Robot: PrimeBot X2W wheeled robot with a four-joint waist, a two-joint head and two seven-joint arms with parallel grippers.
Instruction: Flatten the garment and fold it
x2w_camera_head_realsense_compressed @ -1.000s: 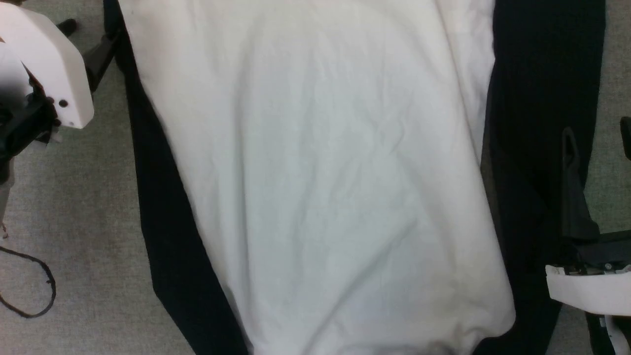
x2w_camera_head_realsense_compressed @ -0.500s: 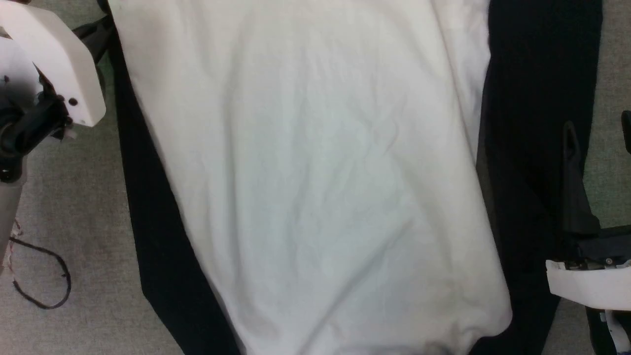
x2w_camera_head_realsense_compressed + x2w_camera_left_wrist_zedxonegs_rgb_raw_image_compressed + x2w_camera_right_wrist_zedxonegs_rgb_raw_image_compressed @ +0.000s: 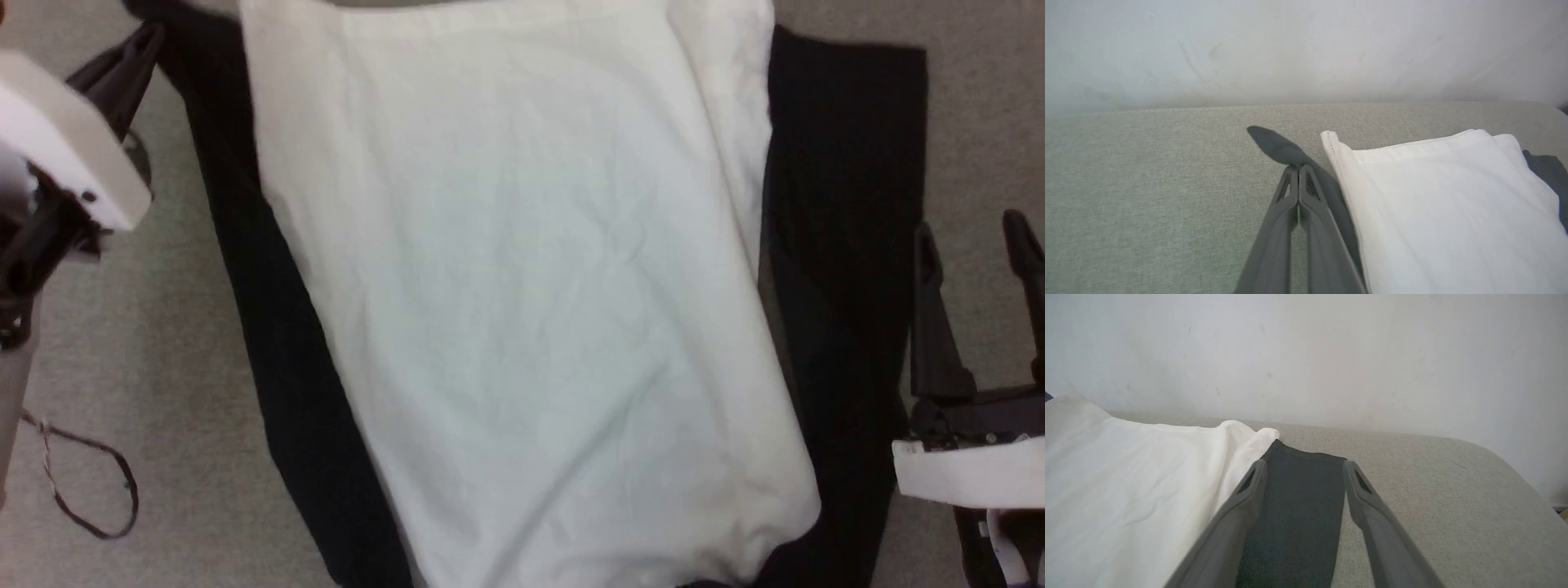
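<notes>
The garment (image 3: 531,286) lies spread on a grey surface, a large white panel with a black section down each side. My left gripper (image 3: 152,34) is at the garment's far left corner, shut on the black edge there. In the left wrist view its closed fingertips (image 3: 1298,166) pinch the black cloth (image 3: 1274,145) beside the white panel (image 3: 1453,212). My right gripper (image 3: 969,229) is open at the right. Its fingers straddle the outer edge of the right black section (image 3: 841,204), well above it. The right wrist view shows this gripper (image 3: 1305,463) over the black strip (image 3: 1298,514), next to the white cloth (image 3: 1139,477).
A thin black cord loop (image 3: 82,490) lies on the grey fabric surface (image 3: 163,367) at the lower left. A pale wall (image 3: 1306,49) rises just behind the surface's far edge. The surface rounds off at its right corner (image 3: 1506,473).
My left gripper has gone from open to shut at the garment's far left black edge, which now stands out further left. The head camera has shifted. The right gripper stays open.
</notes>
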